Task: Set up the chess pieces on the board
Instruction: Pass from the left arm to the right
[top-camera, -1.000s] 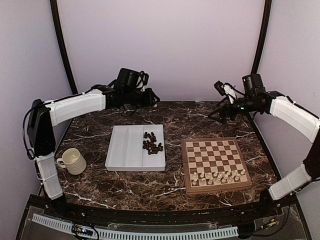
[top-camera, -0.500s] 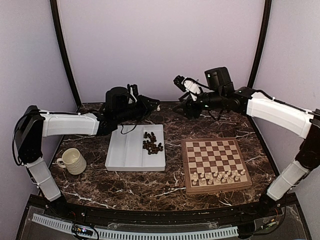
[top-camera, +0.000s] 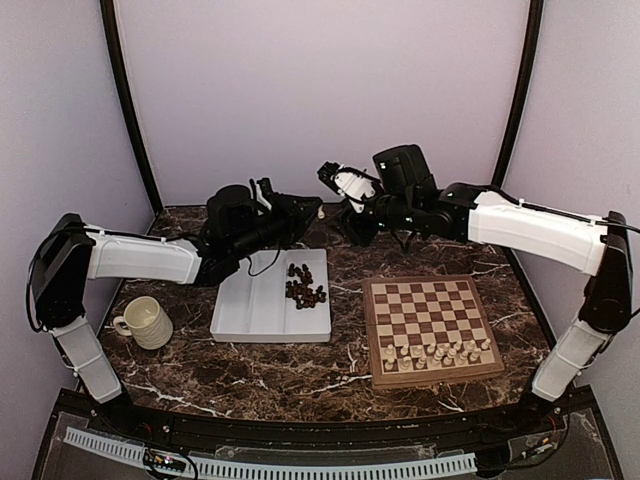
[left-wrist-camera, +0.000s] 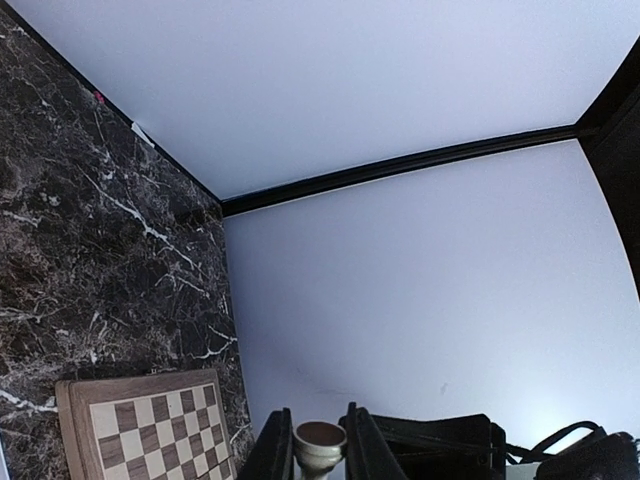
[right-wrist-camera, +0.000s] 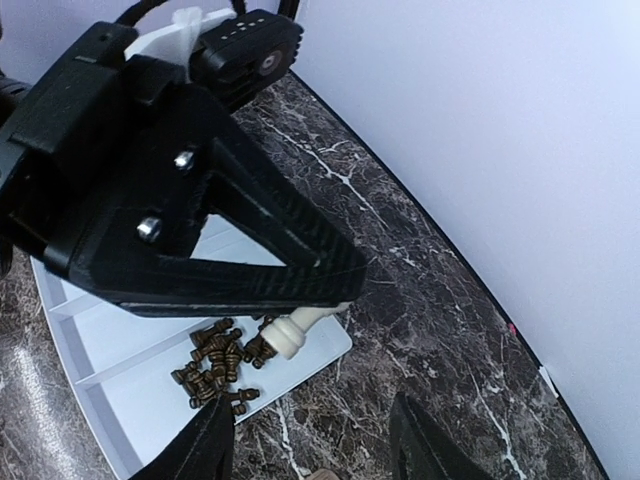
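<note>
On the dark marble bench (top-camera: 300, 375), walled in pale lilac, the board (top-camera: 425, 303) lies right of the white tray (top-camera: 250, 300), whose right compartment holds dark chess pieces (top-camera: 305, 286). Above the tray's far edge the left pincer (top-camera: 303, 211) grips a cream piece (right-wrist-camera: 298, 329); the right pincer (right-wrist-camera: 318, 445) gapes empty.

Cream piece (right-wrist-camera: 297, 327) in left gripper (right-wrist-camera: 338, 298)

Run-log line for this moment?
left fingers: shut on white piece | right fingers: open, empty | dark pieces: in tray | board: white pieces only
</note>
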